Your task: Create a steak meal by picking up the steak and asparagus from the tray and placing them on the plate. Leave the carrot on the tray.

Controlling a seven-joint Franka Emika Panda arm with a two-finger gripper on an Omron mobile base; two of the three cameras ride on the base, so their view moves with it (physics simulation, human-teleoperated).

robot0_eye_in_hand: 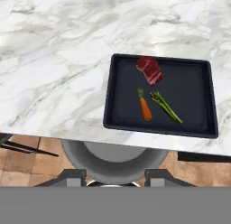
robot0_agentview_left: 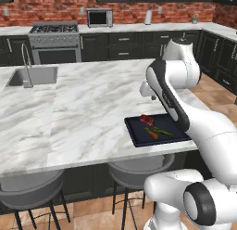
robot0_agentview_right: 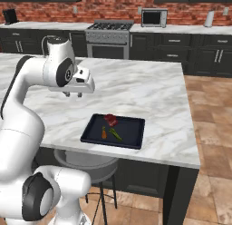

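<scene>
Hand: the hand (robot0_agentview_right: 73, 94) hangs above the desk (robot0_agentview_right: 136, 90), well short of the tray and off to one side of it, and touches nothing.
Fingers: two short dark fingers (robot0_agentview_right: 67, 94) point down under the white wrist block; in the hand view only their tips (robot0_eye_in_hand: 159, 175) rise at the bottom edge. A gap separates them and nothing lies in it, so they stand parted and empty; how wide they are spread is hard to judge.
Tray: the dark tray (robot0_eye_in_hand: 194, 105) lies ahead of the hand and slightly to one side, near the desk's front edge, with all three foods on it.
Steak: the steak (robot0_eye_in_hand: 150, 69) sits at the tray's far rim, the food farthest from the hand.
Carrot: the carrot (robot0_eye_in_hand: 145, 106) lies nearer the hand than the steak, close to the middle of the tray, its green top pointing away from the hand.
Asparagus: the asparagus (robot0_eye_in_hand: 166, 107) lies just beside the carrot, apart from it, angled across the tray floor.
Stool: a round grey stool (robot0_eye_in_hand: 113, 160) stands below the desk edge, directly beyond the fingertips.
Hidden or unclear: in the left base view the arm's forearm covers the tray's (robot0_agentview_left: 136, 131) right end and most of the hand (robot0_agentview_left: 153, 98), so the fingers cannot be made out there. In both base views the three foods are small; the steak (robot0_agentview_right: 110, 120) reads as a red lump, the carrot (robot0_agentview_left: 152, 134) and asparagus (robot0_agentview_left: 163, 131) as thin streaks.
</scene>
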